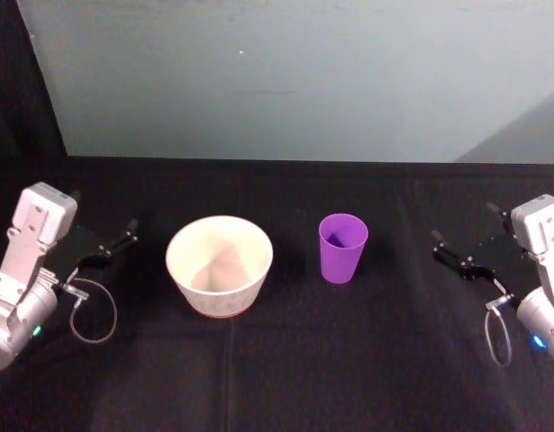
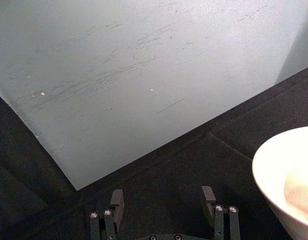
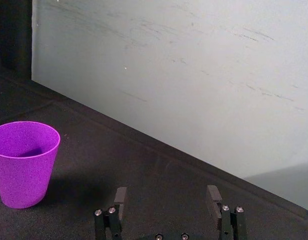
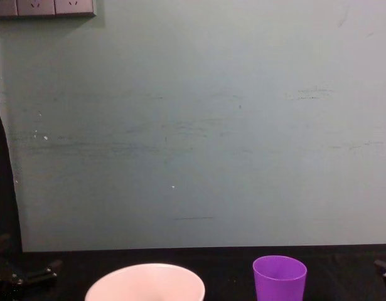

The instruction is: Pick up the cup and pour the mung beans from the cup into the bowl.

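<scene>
From the head camera, the bowl [image 1: 220,265] sits on the black tabletop [image 1: 286,360] a little left of centre. The purple cup [image 1: 342,247] stands upright just to its right, with a gap between them. The left gripper [image 1: 107,216] rests at the left edge of the table, well apart from the bowl. The right gripper [image 1: 463,229] rests at the right edge, well apart from the cup. A pale teal wall [image 1: 286,81] rises behind the table.

In the left wrist camera, the left gripper [image 2: 163,192] has its fingers [image 2: 116,197] spread wide with nothing between them. The bowl's rim [image 2: 264,155] shows off to one side.

In the right wrist camera, the right gripper [image 3: 167,192] is likewise spread wide and holds nothing. The cup [image 3: 24,165] stands upright ahead and to one side. What is inside it cannot be made out.

From the chest camera, the bowl's rim [image 4: 145,276] and the cup [image 4: 279,277] show low in front of the wall, the cup to the right. White wall sockets [image 4: 45,7] sit at the upper left.
</scene>
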`<state>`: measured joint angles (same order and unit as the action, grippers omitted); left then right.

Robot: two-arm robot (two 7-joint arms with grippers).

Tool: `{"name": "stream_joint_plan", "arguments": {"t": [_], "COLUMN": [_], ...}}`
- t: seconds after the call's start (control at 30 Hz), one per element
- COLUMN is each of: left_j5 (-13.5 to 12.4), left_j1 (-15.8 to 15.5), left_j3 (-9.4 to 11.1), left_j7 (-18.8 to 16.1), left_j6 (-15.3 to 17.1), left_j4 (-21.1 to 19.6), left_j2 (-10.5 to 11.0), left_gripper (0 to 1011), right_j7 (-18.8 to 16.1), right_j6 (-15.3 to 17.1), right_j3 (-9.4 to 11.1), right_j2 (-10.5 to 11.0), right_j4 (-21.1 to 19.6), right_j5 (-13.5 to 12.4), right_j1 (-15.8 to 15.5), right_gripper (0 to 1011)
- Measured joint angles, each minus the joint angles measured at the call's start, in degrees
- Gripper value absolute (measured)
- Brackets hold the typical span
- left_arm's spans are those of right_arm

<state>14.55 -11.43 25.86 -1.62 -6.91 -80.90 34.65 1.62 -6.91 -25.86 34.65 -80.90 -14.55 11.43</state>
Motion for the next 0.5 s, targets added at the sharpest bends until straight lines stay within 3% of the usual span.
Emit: {"name": "stream_joint_plan", "arguments": {"t": [0.5], "left_j5": [0.0], "left_j1": [0.0], "left_j3": [0.0], "left_j7": [0.0], "left_j6": [0.0], "left_j4": [0.0], "left_j2": [0.0], "left_gripper": [1012], "right_j7": [0.0], "right_j6": [0.0], "right_j3": [0.0], "right_j2": [0.0], "right_j4": [0.0], "right_j5": [0.0], "right_j1": [0.0], "right_gripper": [1003]}}
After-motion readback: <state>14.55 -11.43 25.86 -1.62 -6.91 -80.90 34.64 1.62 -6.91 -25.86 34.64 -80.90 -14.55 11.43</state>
